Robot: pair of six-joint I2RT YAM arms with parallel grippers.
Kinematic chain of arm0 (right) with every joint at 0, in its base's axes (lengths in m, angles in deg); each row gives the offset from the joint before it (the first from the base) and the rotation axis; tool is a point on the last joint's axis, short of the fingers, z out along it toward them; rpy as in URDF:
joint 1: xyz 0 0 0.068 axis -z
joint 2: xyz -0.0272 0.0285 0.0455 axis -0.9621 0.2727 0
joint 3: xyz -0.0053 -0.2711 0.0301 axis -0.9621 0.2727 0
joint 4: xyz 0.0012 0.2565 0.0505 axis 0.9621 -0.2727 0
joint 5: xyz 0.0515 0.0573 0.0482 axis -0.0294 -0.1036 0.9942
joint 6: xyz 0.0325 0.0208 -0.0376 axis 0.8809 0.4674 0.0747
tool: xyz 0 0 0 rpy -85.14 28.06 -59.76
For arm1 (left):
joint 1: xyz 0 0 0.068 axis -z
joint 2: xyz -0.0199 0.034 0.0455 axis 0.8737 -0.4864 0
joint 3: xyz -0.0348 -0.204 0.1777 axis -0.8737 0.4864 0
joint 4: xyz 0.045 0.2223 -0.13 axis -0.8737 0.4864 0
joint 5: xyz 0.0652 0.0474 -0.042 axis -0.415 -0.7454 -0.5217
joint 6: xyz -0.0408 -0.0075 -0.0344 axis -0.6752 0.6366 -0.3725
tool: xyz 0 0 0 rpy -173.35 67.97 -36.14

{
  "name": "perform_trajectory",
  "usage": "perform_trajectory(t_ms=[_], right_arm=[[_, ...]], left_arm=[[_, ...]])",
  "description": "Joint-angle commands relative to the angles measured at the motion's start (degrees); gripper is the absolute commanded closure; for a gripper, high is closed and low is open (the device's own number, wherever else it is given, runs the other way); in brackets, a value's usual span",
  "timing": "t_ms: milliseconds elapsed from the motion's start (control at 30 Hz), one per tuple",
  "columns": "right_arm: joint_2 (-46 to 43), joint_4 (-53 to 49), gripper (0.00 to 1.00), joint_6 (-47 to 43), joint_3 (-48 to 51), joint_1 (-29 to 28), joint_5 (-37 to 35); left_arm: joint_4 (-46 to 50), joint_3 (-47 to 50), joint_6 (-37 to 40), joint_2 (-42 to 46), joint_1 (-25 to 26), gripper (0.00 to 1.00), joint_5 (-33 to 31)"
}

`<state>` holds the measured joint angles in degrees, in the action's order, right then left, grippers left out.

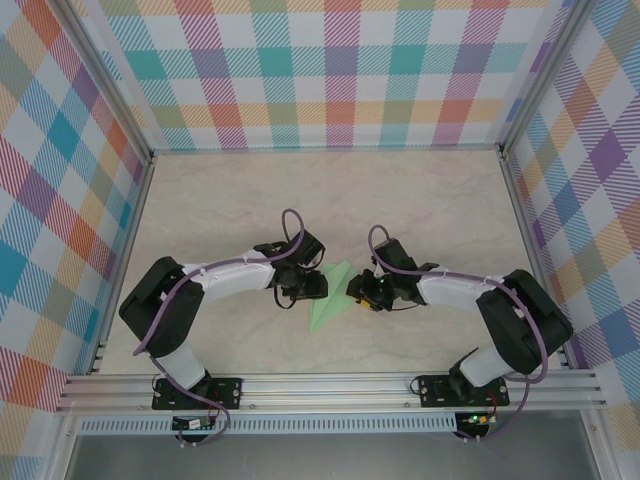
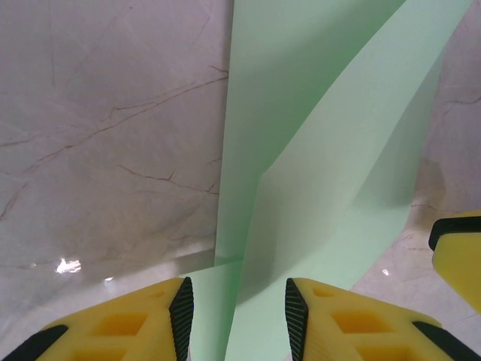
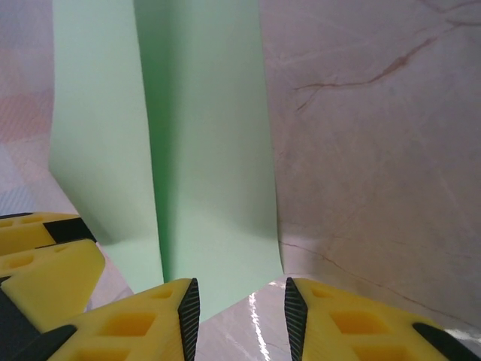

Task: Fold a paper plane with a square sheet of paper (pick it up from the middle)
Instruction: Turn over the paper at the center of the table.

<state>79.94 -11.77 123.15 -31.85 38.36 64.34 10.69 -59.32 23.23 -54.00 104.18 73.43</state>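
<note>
The square sheet of paper is folded into a narrow, pale green paper plane [image 1: 331,294] that lies on the marble table between my two grippers, its point toward the front. My left gripper [image 1: 306,290] is at its left side and stands open. In the left wrist view the folded flaps of the plane [image 2: 316,150] run between and below the open left gripper [image 2: 239,316]. My right gripper [image 1: 361,292] is at the plane's right side. In the right wrist view the right gripper [image 3: 242,320] is open, with the plane's creased end [image 3: 203,150] just ahead of its left finger.
Pale marble tabletop [image 1: 330,200] reaches back to checked walls [image 1: 330,70]. An aluminium rail [image 1: 330,385] runs along the near edge by the arm bases. The other gripper's yellow finger [image 2: 458,256] shows at the right edge of the left wrist view.
</note>
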Motion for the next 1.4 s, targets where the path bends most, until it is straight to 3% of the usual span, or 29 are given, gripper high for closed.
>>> perform_trajectory(t_ms=[0, 633, 1367], right_arm=[[1.5, 1.4, 0.63, 1.2, -0.2, -0.5, 1.6], [4.6, 7.7, 0.65, 2.6, -0.2, -0.7, 3.9], [6.0, 6.7, 0.61, 2.1, -4.9, -0.8, 4.1]], left_arm=[[2.5, -1.4, 1.3, -1.2, -0.8, 0.61, -0.6], [1.1, 0.1, 1.4, -4.2, -0.8, 0.65, 0.3], [1.1, 0.5, 1.1, -5.0, -0.7, 0.71, 0.3]])
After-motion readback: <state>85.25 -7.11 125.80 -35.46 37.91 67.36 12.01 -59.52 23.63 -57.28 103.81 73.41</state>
